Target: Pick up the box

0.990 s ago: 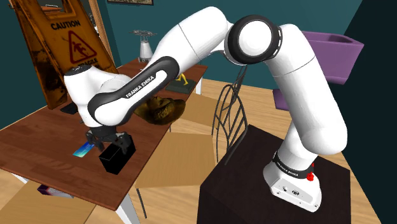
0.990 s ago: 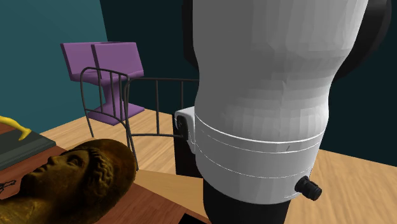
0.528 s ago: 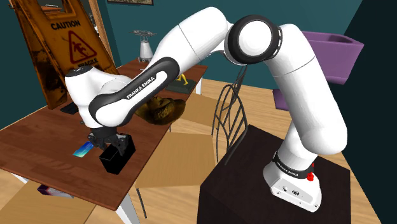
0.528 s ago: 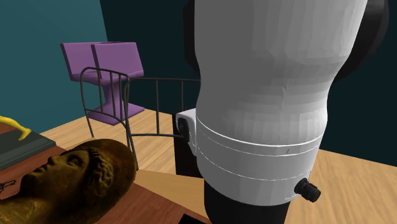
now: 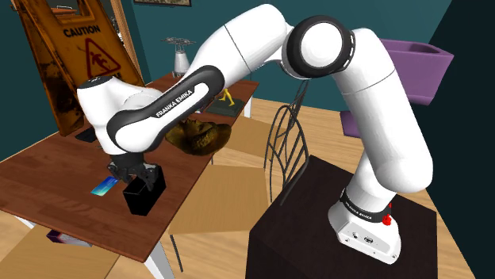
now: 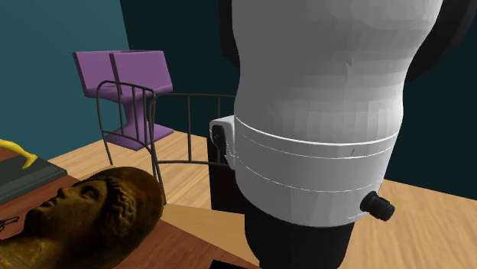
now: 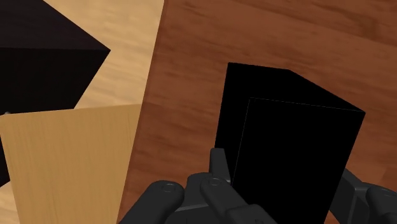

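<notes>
The white Franka arm with dark joints [image 5: 238, 47] reaches from its dark box stand [image 5: 317, 230] down over the reddish-brown wooden surface [image 5: 47, 182]. At the far edge of the surface stands a worn yellow folding caution sign [image 5: 79, 55]. Nearer the middle lies a golden-brown sculpted head [image 5: 198, 136].

The plain black rectangular box [image 5: 144, 193] stands close to the surface's edge on the stand's side, towards the near corner in the shoulder view. Just beside it, further in from that edge, lies a small blue-green card [image 5: 103, 188].

The box sits directly below the jaws and between them. In the wrist view the two black fingers [image 7: 219, 168] flank its narrow width, one on each side and against its walls, so the jaws look closed on the box. Its long axis runs level or nearly so, across the line of the fingers. Whether its base is clear of the wood cannot be told. Judging by this, the grasp is made, and the next move is a straight lift away from the surface that keeps the box from tipping towards the card.
</notes>
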Controlling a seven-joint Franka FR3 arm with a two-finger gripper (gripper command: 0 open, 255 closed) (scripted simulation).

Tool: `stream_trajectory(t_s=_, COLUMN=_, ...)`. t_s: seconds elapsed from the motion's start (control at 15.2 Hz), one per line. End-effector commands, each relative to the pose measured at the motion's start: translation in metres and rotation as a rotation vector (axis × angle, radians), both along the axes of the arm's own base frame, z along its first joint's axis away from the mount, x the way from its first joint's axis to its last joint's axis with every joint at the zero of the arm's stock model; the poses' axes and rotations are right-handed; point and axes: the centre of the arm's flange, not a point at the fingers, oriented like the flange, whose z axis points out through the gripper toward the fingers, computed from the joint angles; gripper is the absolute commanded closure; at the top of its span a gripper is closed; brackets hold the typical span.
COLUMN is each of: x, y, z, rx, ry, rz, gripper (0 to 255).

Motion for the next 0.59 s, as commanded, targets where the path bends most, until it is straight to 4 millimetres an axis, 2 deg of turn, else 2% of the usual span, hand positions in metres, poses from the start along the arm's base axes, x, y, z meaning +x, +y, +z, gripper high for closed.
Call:
stream_trajectory(t_s=0.0, x=0.000, y=0.000, z=0.010, rx=0.000, ry=-0.001, rz=0.000, gripper=255)
stream_trajectory(t_s=0.53, x=0.000, y=0.000, z=0.052, rx=0.000, ry=-0.001, rz=0.000, gripper=255)
